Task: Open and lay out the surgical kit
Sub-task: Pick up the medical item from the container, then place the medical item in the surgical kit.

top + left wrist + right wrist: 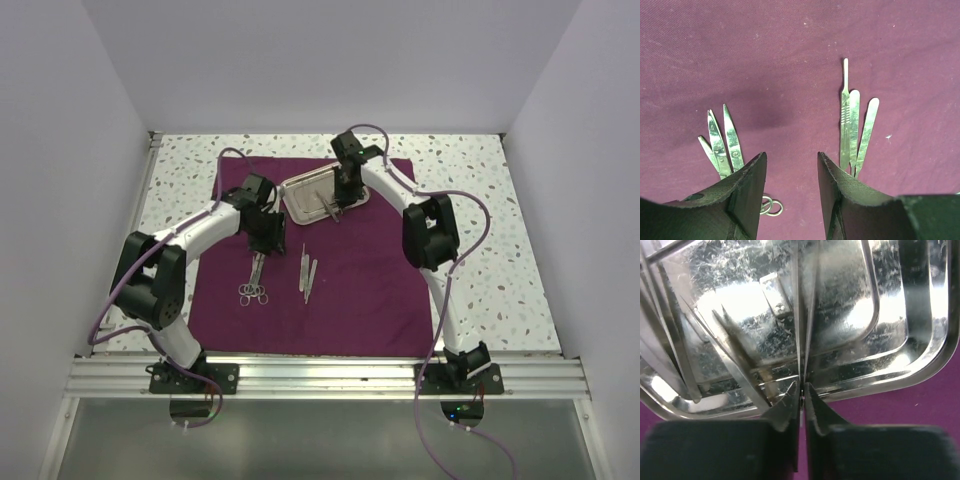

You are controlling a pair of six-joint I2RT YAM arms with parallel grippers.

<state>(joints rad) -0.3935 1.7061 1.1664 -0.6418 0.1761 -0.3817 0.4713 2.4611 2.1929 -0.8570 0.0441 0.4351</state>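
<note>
Two arms, same build. Left arm (195, 235) and right arm (445, 300) are smooth white tube sections w/ chunky black joint blocks btwn them. A thin pale-purple cable (480, 205) runs along each, looping loose off the joints. Each base (195, 378) is a flat black plate. Left gripper (791, 160): two matte black fingers (752, 185), wedge-shaped, finely textured, w/ a round recess on the left one. Right gripper (802, 390): also black fingers, seen too close and blurry for detail.
</note>
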